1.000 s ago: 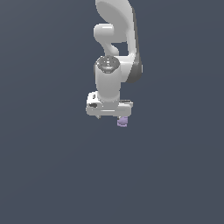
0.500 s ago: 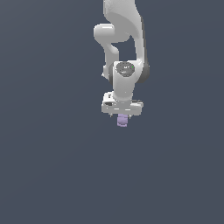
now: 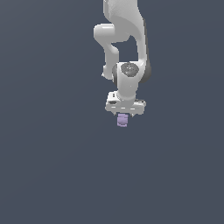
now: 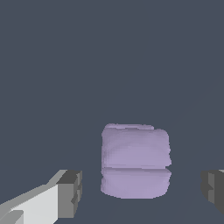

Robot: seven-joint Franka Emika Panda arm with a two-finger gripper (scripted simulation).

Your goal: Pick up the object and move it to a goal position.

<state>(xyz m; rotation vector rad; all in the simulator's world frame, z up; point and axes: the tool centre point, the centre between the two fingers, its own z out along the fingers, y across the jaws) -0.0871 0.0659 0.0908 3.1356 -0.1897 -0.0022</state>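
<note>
Pincer [image 3: 123, 114] sat spread wide, holding nothing, with the lavender lump [image 4: 135, 160] on the bench between its pads [image 4: 70, 194] but clear of both; closing off-centre would likely have nudged or tipped it instead of gripping.

A small pale lavender, stubby, lumpy cylinder [image 4: 135, 160] sits between the two dark grey fingertips [image 4: 70, 192] of the white pincer [image 4: 142, 190], which stand spread wide with clear gaps on both sides, against a plain slate-grey desk [image 4: 109, 57].
</note>
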